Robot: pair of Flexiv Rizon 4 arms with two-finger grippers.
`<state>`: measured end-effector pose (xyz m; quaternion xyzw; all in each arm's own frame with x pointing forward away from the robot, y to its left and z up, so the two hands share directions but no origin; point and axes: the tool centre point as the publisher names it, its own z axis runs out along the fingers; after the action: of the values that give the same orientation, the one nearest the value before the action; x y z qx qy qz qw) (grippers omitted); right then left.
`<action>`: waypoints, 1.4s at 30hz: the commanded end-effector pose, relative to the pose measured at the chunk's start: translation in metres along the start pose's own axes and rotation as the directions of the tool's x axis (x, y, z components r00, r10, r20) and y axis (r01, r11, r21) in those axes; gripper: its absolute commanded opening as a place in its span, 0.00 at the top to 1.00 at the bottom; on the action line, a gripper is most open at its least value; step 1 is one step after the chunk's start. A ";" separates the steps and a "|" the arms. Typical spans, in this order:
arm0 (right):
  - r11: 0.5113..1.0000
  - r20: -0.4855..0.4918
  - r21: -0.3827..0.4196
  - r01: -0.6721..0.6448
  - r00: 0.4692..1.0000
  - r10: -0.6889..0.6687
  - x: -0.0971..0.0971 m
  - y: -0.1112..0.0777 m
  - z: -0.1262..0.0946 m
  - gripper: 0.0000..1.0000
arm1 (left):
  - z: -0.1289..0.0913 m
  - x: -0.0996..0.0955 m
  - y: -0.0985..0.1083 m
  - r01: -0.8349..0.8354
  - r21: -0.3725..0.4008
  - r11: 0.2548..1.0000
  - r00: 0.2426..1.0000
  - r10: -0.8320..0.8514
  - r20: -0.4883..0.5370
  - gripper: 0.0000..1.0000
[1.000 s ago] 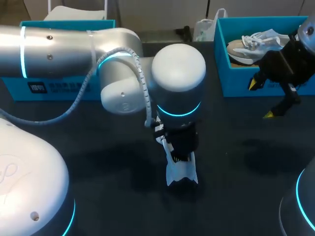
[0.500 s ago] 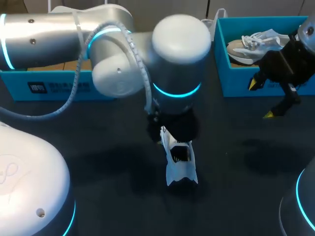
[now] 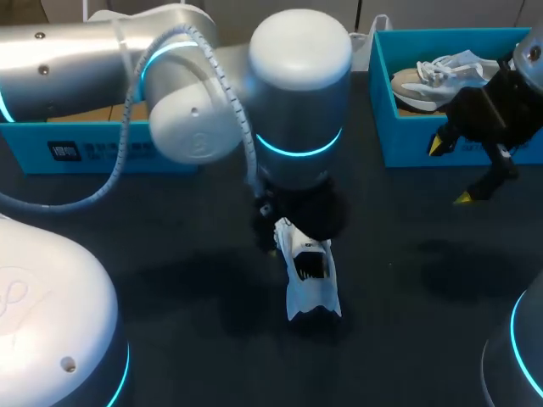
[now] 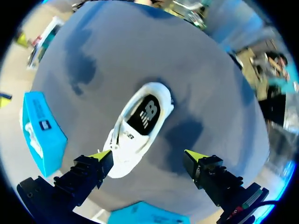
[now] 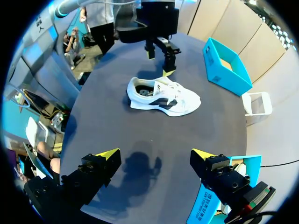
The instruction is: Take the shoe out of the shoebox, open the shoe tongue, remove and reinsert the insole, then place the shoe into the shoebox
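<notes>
The first step looks done. A white shoe point(image 3: 310, 284) is out of its box and lies on its sole on the dark counter point(image 3: 407, 280), near the middle, with its heel opening toward the near side.

The left end effector point(image 4: 148, 157) hangs just above the shoe's far end, fingers spread wide and holding nothing. In its wrist view the shoe lies ahead of and between the two yellow tips, touching neither. The shoe's mouth looks wide open there, and a dark insole point(image 4: 144, 115) lies flat inside. That suggests the tongue is pulled back and the insole is seated. Whether it has been out and back in cannot be told from this moment alone.

The right end effector point(image 3: 449, 172) hovers at the far right, fingers apart and empty, well apart from the shoe. It sits just in front of the blue shoebox point(image 3: 407, 144), which holds a second shoe point(image 3: 433, 76). Another blue box point(image 3: 93, 153) stands at the far left, partly hidden by the left arm.

At the least, the last step is left: gripping the shoe and setting it back in a shoebox. The insole work may also be left.
</notes>
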<state>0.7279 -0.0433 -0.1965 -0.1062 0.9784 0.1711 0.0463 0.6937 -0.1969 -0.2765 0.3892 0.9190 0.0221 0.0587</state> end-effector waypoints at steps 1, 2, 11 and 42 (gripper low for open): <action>1.000 -0.001 0.004 -0.001 1.000 0.001 -0.001 0.000 0.001 0.00 | -0.001 -0.010 -0.016 0.699 -0.019 0.715 0.712 -0.698 -0.079 0.00; 1.000 -0.001 0.004 -0.001 1.000 0.001 -0.001 0.000 0.001 0.00 | 0.000 -0.008 -0.019 0.730 -0.029 0.683 0.682 -0.730 -0.041 0.00; 1.000 -0.001 0.004 -0.001 1.000 0.001 -0.001 0.000 0.001 0.00 | 0.008 0.004 -0.039 0.913 -0.050 0.405 0.392 -0.904 -0.173 0.00; 1.000 -0.001 0.004 -0.001 1.000 0.001 -0.001 0.000 0.001 0.00 | 0.015 0.019 -0.060 0.913 -0.010 0.408 0.401 -0.902 -0.161 0.00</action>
<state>0.7279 -0.0434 -0.1966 -0.1061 0.9784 0.1711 0.0463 0.6428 -0.2291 -0.2921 -0.1773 0.9838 -0.0122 -0.0223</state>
